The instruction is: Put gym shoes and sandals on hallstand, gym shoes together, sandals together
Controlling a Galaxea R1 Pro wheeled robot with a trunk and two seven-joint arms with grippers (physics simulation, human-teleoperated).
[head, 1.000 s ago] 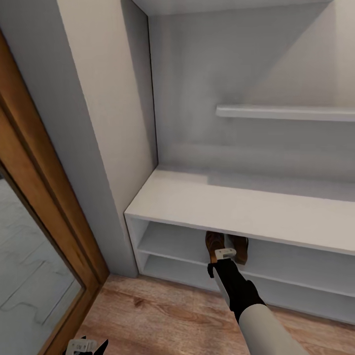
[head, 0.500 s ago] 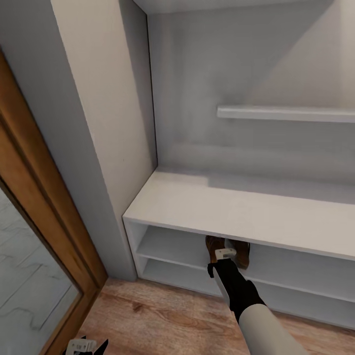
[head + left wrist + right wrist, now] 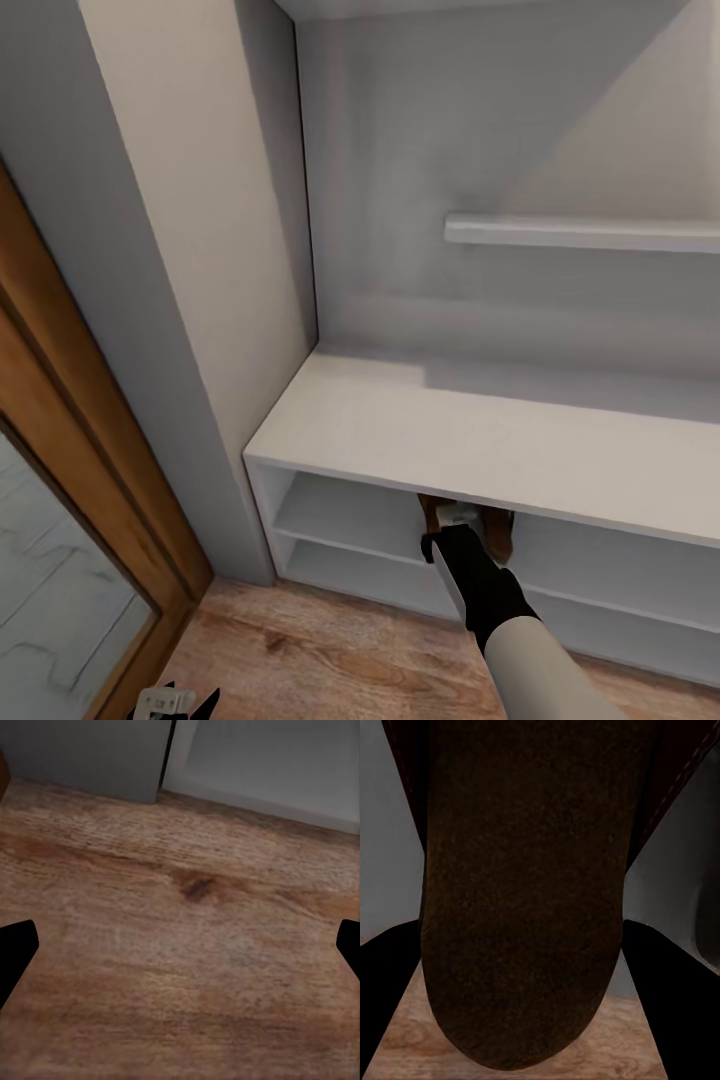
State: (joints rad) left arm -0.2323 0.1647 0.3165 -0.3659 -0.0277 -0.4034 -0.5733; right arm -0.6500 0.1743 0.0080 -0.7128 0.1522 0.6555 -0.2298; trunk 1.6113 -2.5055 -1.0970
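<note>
Matt grey hallstand (image 3: 470, 430); wood-grain floor (image 3: 180, 945); dark matt leather-like sandal (image 3: 525, 892).

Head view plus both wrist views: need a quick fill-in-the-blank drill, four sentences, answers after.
1. The right gripper reaches into the light-grey hallstand's ____ open shelf level.
2. The dark brown leather sandal sits between the ____ gripper's fingers.
3. The left gripper is open above the ____ corridor floor.
4. A second brown sandal stands ____ the held one.

Answers: upper; right; wood-grain; beside
</note>
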